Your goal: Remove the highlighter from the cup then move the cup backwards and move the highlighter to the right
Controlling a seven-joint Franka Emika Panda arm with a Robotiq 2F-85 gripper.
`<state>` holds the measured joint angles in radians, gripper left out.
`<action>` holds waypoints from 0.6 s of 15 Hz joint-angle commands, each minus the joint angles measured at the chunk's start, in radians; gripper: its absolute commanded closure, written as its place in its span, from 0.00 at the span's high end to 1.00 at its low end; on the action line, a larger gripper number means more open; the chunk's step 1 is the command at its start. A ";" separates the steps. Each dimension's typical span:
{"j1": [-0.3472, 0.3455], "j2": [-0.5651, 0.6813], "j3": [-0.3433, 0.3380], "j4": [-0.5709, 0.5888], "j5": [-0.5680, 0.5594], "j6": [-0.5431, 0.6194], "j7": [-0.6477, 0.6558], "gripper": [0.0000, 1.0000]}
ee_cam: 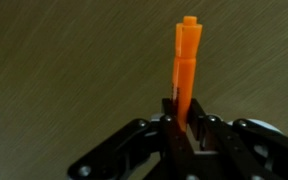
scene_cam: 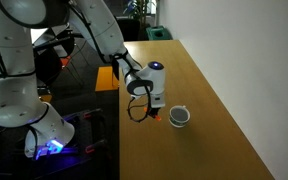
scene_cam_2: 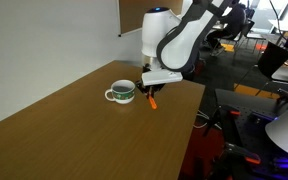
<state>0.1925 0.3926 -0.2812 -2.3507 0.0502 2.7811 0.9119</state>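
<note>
The cup stands on the worktop, a little in from the long edge by the robot's base, and nothing pokes out of it. Just beside it, between the cup and that edge, the gripper hangs clenched on the highlighter. The highlighter is held crosswise, nearer level than upright, but I can't tell whether it touches the wood.

In the wrist view the jaws pinch one end of the highlighter and most of its length sticks out free, so the hold looks short but square.

I'd say the pen is out of the cup and the job in hand is laying it down. To do that well, it should come down slowly and tip toward flat, and the gripper should let go only once the wood carries it. A round barrel may roll, so it wants a spot well in from the edge. It should also lie apart from the cup, leaving room to take the cup afterwards.
</note>
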 commanded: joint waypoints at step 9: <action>-0.151 -0.136 -0.015 -0.019 -0.007 -0.069 0.012 0.05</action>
<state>0.0728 0.3159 -0.2848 -2.3512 0.0519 2.7594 0.9167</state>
